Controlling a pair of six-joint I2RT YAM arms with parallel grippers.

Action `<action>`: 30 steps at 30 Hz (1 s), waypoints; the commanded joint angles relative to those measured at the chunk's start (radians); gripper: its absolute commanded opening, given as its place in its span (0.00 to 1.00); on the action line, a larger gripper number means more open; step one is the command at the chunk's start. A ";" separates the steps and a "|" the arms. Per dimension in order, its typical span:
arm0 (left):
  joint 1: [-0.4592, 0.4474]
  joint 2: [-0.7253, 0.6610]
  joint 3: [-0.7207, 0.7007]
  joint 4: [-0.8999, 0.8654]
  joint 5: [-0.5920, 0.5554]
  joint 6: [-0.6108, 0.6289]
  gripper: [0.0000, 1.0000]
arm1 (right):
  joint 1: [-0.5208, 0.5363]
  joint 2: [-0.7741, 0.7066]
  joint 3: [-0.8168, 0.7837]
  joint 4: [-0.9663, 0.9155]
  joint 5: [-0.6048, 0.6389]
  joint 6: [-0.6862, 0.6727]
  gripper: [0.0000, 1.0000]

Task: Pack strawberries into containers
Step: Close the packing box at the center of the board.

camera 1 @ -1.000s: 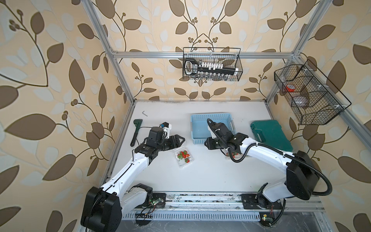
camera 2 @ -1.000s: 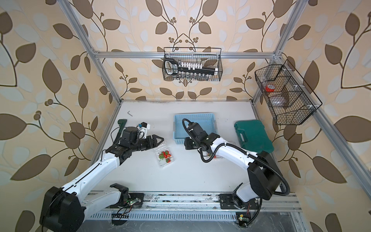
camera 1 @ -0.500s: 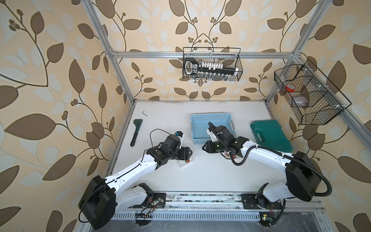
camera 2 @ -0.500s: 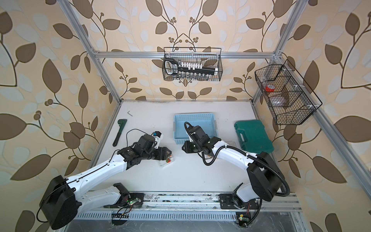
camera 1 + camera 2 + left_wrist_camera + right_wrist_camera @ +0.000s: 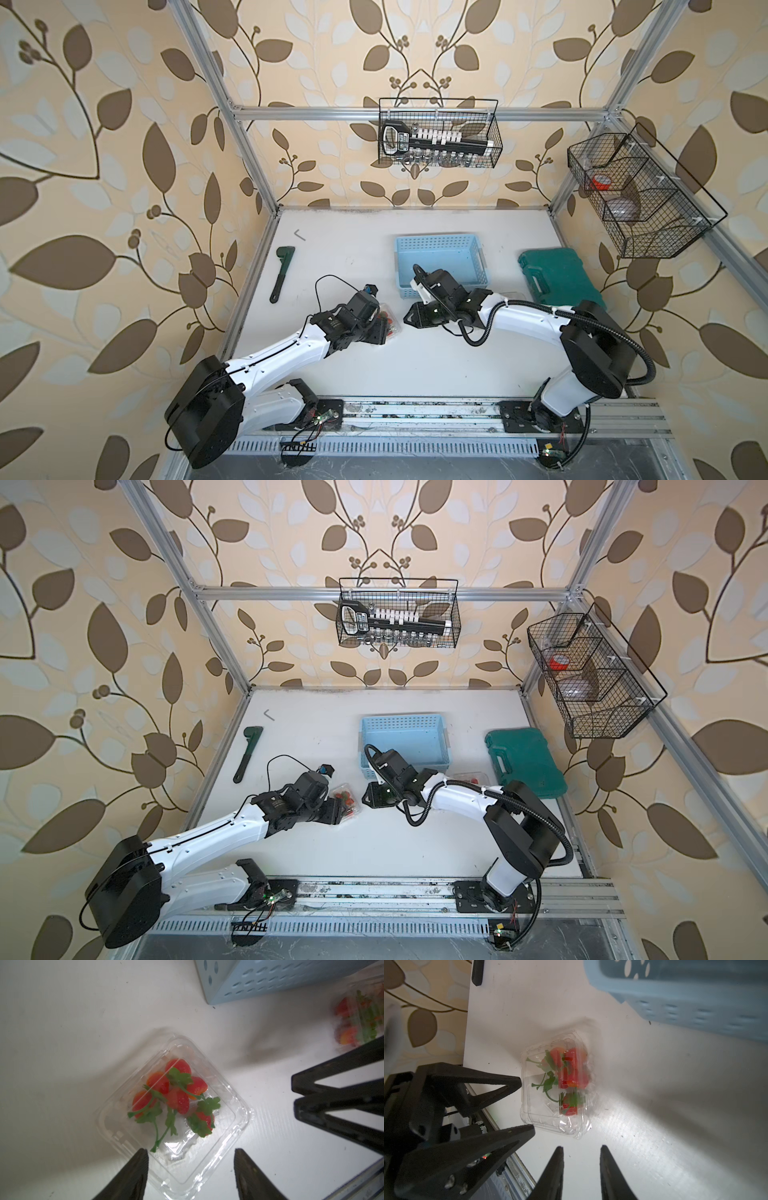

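In both top views the small clear plastic clamshell punnet [image 5: 355, 808] lies on the white table [image 5: 316, 729], a little left of the centre of the frame. It is near the lower left corner of the light blue perforated plastic basket [image 5: 401, 720]. Its lid looks closed. Inside it are about six small red strawberries with green leafy caps [image 5: 176, 1095], lying close together in one heap.

The left gripper [image 5: 190, 1150] is over the nearest corner of this punnet. Its jaws are part open above that corner. The two black fingers stand quite wide apart with the corner between them, and one finger lies over the rim.

The right gripper [image 5: 580, 1147] is near the punnet on its other side, not touching it, with the tips pointing to it. Its jaws are open only a little and hold nothing.

A second clear clamshell punnet [image 5: 471, 777] with red berries inside lies right of the centre. It sits between the blue basket and the dark green plastic tool case [image 5: 523, 758], partly hidden by the right arm. A green wrench [image 5: 246, 754] lies at the left edge of the table, well apart.
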State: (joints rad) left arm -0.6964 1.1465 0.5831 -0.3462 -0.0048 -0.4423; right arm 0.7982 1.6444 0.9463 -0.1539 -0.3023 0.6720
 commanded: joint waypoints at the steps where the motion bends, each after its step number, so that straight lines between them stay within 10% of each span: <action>1: -0.022 0.015 0.007 -0.017 -0.055 0.022 0.67 | 0.012 0.041 0.041 0.025 -0.029 0.009 0.33; 30: -0.045 0.043 0.002 -0.009 -0.064 0.029 0.66 | 0.042 0.149 0.049 0.052 -0.018 0.024 0.34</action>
State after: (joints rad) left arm -0.7280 1.1820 0.5835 -0.3485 -0.0574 -0.4316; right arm 0.8356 1.7710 0.9844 -0.1184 -0.3248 0.6884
